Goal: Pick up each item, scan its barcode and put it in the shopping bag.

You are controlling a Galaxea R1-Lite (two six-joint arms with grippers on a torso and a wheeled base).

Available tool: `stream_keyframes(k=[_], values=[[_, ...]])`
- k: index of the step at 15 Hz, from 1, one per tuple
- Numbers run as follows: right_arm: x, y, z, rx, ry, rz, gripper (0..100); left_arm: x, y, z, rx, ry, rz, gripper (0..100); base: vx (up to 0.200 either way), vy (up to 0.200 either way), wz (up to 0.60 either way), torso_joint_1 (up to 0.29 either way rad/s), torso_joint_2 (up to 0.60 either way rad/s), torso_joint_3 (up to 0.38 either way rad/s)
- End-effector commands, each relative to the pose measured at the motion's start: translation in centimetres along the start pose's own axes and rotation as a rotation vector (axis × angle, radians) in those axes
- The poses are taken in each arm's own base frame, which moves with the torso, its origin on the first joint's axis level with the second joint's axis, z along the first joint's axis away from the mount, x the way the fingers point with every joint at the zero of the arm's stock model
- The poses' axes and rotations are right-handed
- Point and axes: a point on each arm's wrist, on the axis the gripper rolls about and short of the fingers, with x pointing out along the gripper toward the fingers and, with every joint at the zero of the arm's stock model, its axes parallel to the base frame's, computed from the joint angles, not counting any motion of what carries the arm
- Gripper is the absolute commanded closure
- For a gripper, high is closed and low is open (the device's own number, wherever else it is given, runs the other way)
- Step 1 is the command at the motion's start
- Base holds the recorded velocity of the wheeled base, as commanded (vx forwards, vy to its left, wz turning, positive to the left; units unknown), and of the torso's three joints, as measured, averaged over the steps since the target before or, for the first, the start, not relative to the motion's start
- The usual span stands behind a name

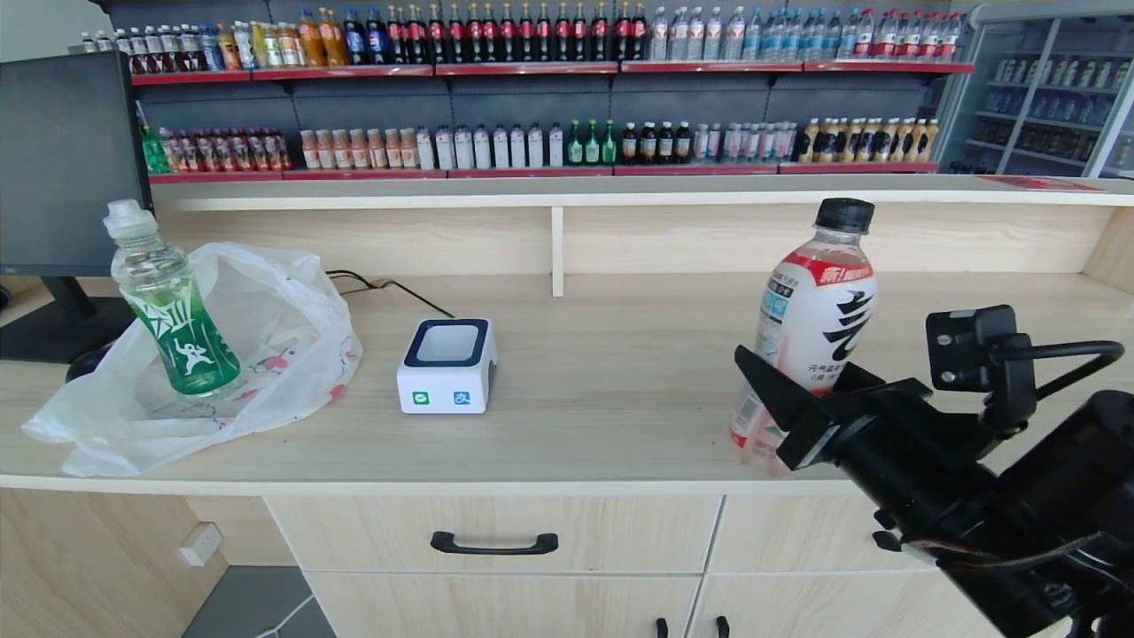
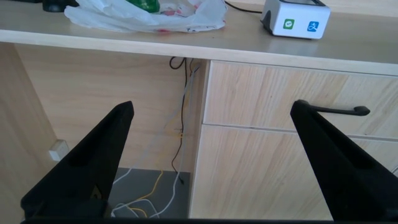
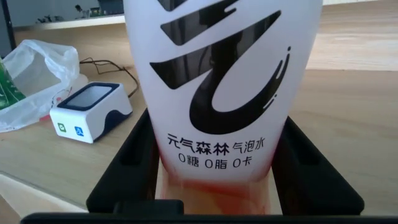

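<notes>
Right jaws: closed on white bottle (image 1: 815, 310), low on its body; bottle near upright w/ slight tilt, right of frame, by table (image 1: 611, 390) front edge. Left jaws: spread wide, empty, low before drawer fronts (image 2: 280, 93).
Step (est.): item grasped, scan pending.
Next: carry bottle to scanner (image 1: 445, 365), centre frame, w/ barcode facing its window. Barcode visible on bottle's lower left side, so may need rotating.
Count: bottles 2, incl. green bottle (image 1: 173, 310) upright at shopping bag (image 1: 283, 337), left of frame (in or on it unclear); scanner 1; bag 1.

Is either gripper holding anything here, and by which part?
The right gripper grips the black-capped bottle by its lower body, fingers on either side of the label. The left gripper is open and holds nothing.
</notes>
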Motion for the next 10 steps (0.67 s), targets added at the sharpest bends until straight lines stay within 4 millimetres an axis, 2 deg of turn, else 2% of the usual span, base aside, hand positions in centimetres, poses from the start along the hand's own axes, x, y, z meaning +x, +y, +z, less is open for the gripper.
stream_keyframes(k=[1, 3, 4, 10], values=[[-3.5, -0.4, 1.5, 0.002, -0.025, 0.035, 100, 0.0, 0.0, 0.0, 0.0, 0.001, 0.001, 0, 0.0, 0.0, 0.0, 0.0, 0.0, 0.0], [-4.6, -0.3, 2.1, 0.019, -0.042, 0.066, 100, 0.0, 0.0, 0.0, 0.0, 0.001, -0.001, 0, 0.0, 0.0, 0.0, 0.0, 0.0, 0.0], [-4.6, -0.2, 2.4, 0.046, -0.057, 0.087, 100, 0.0, 0.0, 0.0, 0.0, -0.001, 0.001, 0, 0.0, 0.0, 0.0, 0.0, 0.0, 0.0], [-5.0, 0.6, 3.2, 0.151, -0.049, 0.495, 100, 0.0, 0.0, 0.0, 0.0, -0.001, 0.001, 0, 0.0, 0.0, 0.0, 0.0, 0.0, 0.0]])
